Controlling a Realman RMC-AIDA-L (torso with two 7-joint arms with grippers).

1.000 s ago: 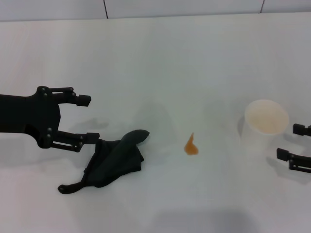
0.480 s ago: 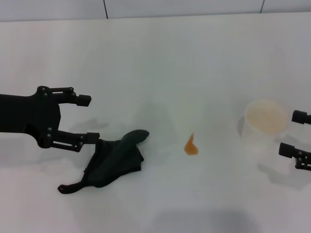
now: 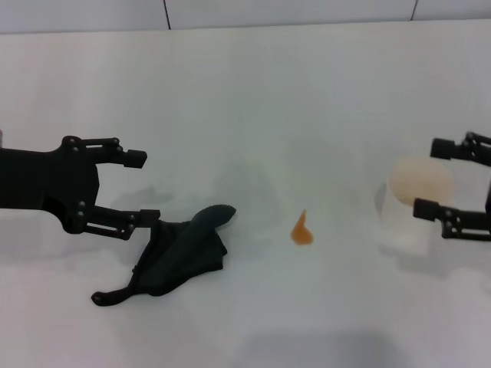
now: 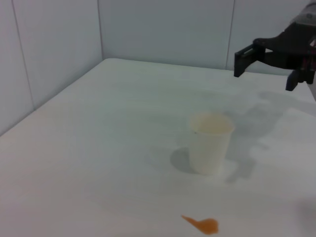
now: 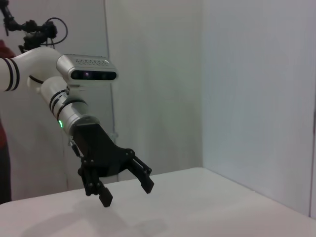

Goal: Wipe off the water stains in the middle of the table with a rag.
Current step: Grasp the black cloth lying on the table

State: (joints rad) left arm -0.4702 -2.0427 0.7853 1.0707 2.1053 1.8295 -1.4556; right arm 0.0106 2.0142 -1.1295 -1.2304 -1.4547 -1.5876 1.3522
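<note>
The dark green-black rag (image 3: 182,253) lies crumpled on the white table (image 3: 253,115), left of centre, its thin tail pointing toward the front. The orange water stain (image 3: 301,230) sits to its right, near the middle; it also shows in the left wrist view (image 4: 202,225). My left gripper (image 3: 143,188) is open and empty, its lower finger well above the rag's left edge; the right wrist view shows it open too (image 5: 126,192). My right gripper (image 3: 430,177) is open and empty, raised in the air by the cup, well above the table in the left wrist view (image 4: 265,71).
A translucent whitish plastic cup (image 3: 418,204) stands upright at the right, under my right gripper; it also shows in the left wrist view (image 4: 211,148). A wall runs along the table's far edge.
My right gripper has risen and moved in from the right edge, now overlapping the cup in the head view. The left gripper, rag and stain have barely moved.
</note>
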